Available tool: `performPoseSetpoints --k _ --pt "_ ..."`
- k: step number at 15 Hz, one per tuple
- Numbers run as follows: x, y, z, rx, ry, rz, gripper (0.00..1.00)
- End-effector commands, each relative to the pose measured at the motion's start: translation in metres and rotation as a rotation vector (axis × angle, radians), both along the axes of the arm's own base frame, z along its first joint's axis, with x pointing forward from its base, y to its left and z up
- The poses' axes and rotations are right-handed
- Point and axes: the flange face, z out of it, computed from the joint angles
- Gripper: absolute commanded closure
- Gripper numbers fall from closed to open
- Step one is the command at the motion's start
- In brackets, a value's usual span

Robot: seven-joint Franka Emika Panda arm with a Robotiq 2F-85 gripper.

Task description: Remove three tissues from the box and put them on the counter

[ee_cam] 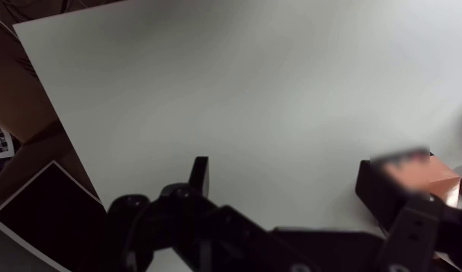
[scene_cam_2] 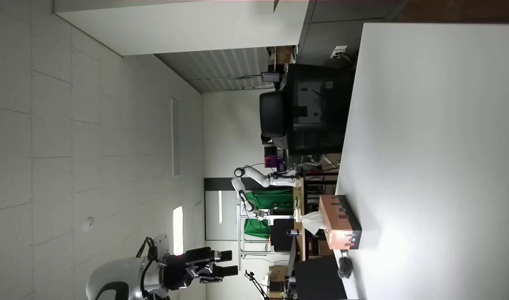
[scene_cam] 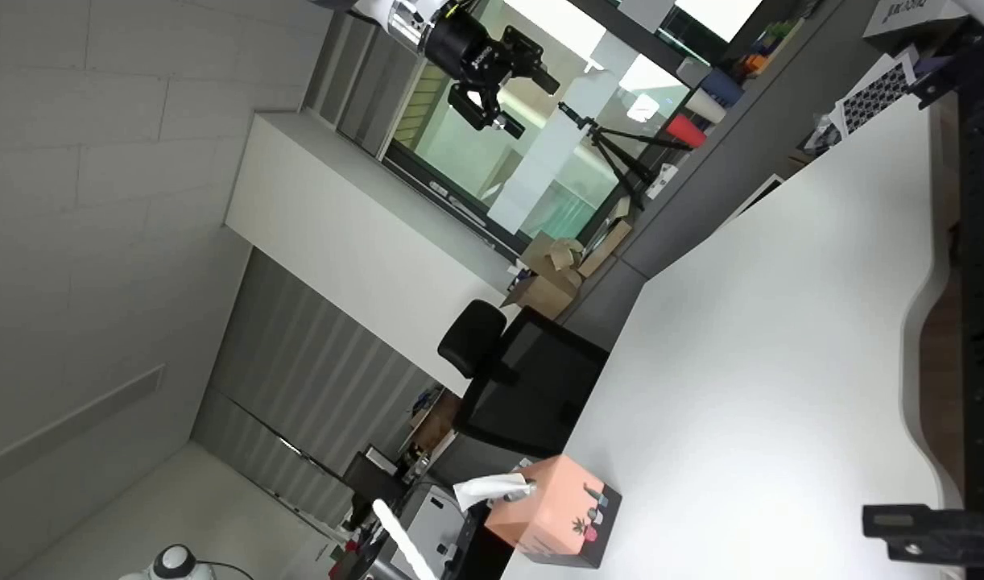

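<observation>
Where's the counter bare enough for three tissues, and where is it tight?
Bare: the broad stretch of counter bordered by the tissue box, the black chair and the curved edge. Crowded: the box's end, where a fuzzy dark object sits close; a black bracket also juts in near the curved edge.

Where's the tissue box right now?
In an exterior view, the tissue box stands on the white table at its left edge as pictured, beside a fuzzy dark-gray object.
</observation>
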Motion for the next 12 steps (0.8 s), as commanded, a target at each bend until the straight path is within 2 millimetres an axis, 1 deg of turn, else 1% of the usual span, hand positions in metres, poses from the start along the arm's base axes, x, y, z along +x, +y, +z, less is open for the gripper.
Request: performPoseSetpoints --k 1,9,11,12 --pt "0.0 0.0 0.001 0.0 0.001 0.0 0.0" --pt "0.0 0.0 0.001 0.0 0.001 0.0 0.0" --pt "0.014 0.0 0.001 -0.005 -0.02 0.016 0.0" --pt "0.024 0.001 0.001 -0.013 -0.034 0.031 0.0"
